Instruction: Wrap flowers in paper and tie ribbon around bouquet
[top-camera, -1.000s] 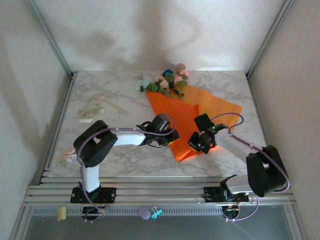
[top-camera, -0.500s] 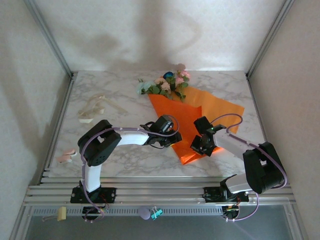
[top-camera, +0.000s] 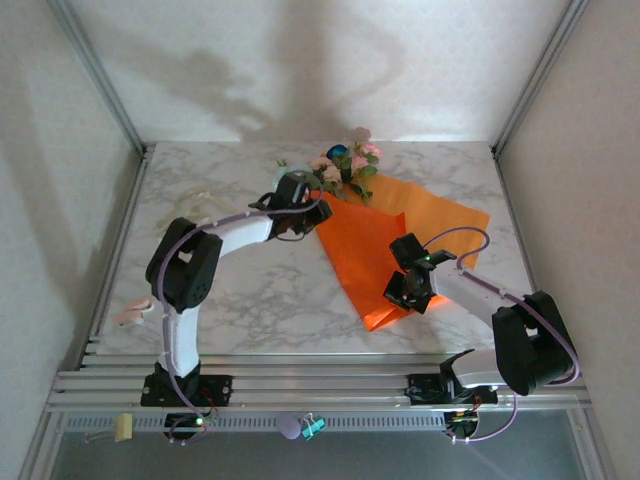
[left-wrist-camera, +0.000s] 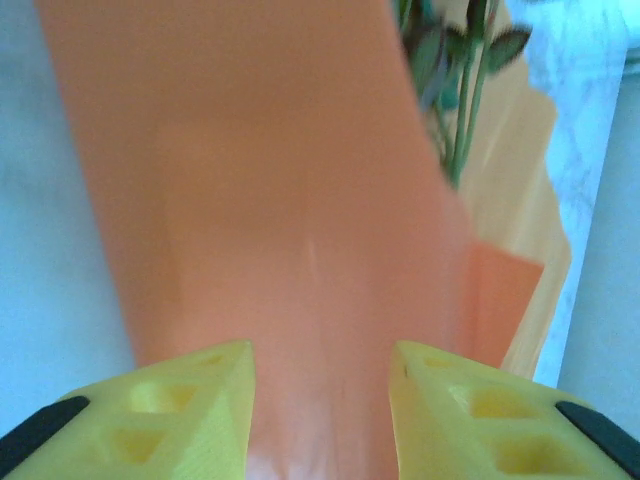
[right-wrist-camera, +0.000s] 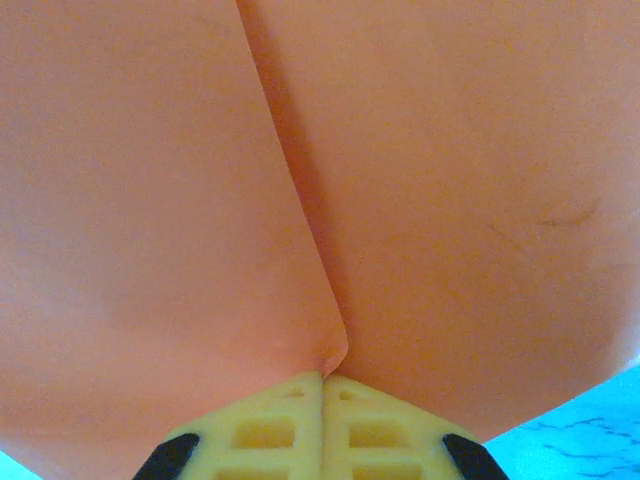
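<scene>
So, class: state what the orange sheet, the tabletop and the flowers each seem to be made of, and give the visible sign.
The paper: probably thin matte paper, since it holds a sharp crease. The table: a pale marble-look surface with grey veining; whether it is stone or laminate cannot be told. The flowers: possibly fabric or plastic, but too small to be sure.

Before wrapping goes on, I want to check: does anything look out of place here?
A small pinkish thing lies at the left near edge of the table, far from the flowers; I cannot tell what it is. The paper lies diagonally, folded over the stems, its near part pinched in the right hand.
</scene>
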